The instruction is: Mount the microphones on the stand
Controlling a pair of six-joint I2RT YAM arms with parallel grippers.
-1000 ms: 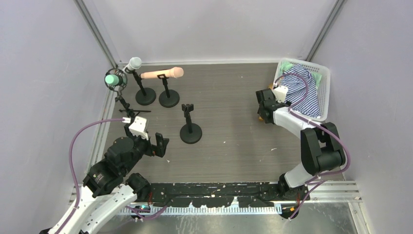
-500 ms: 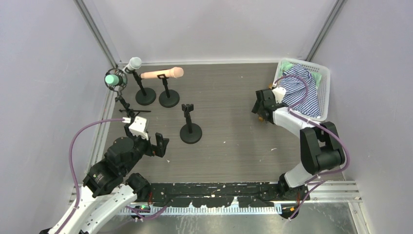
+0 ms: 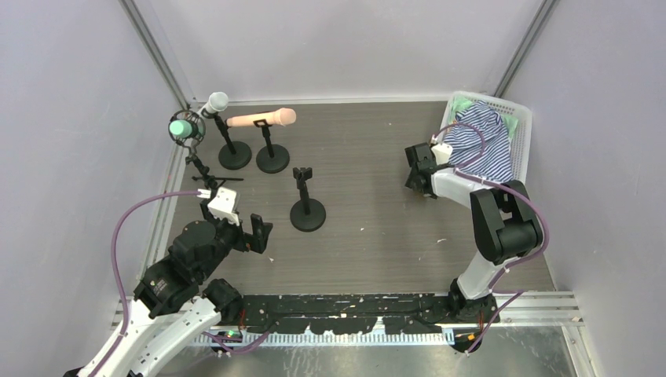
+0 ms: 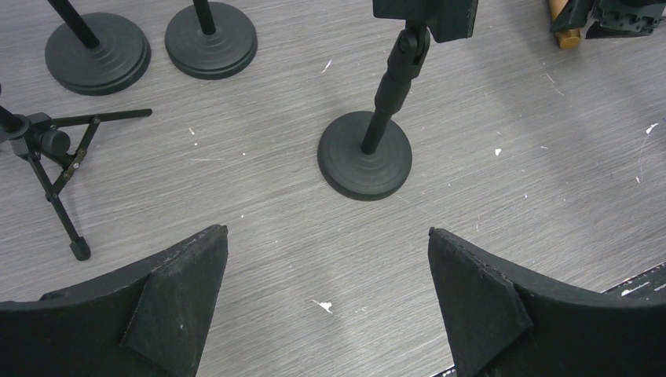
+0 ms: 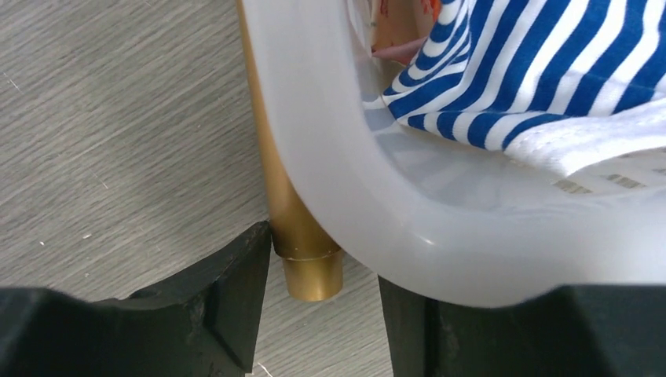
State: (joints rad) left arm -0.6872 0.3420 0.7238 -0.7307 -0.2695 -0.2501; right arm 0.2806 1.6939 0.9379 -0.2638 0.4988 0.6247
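1. Jaws of the right gripper [image 5: 323,263] stand apart with the end of the golden microphone [image 5: 292,224] between them, against the basket [image 5: 345,181].
2. Jaws of the left gripper [image 4: 326,267] gape wide, a stand [image 4: 366,161] just ahead.

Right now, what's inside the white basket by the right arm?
A blue-and-white striped cloth fills most of the basket, with something green showing at the far edge. Whatever lies under the cloth is covered.
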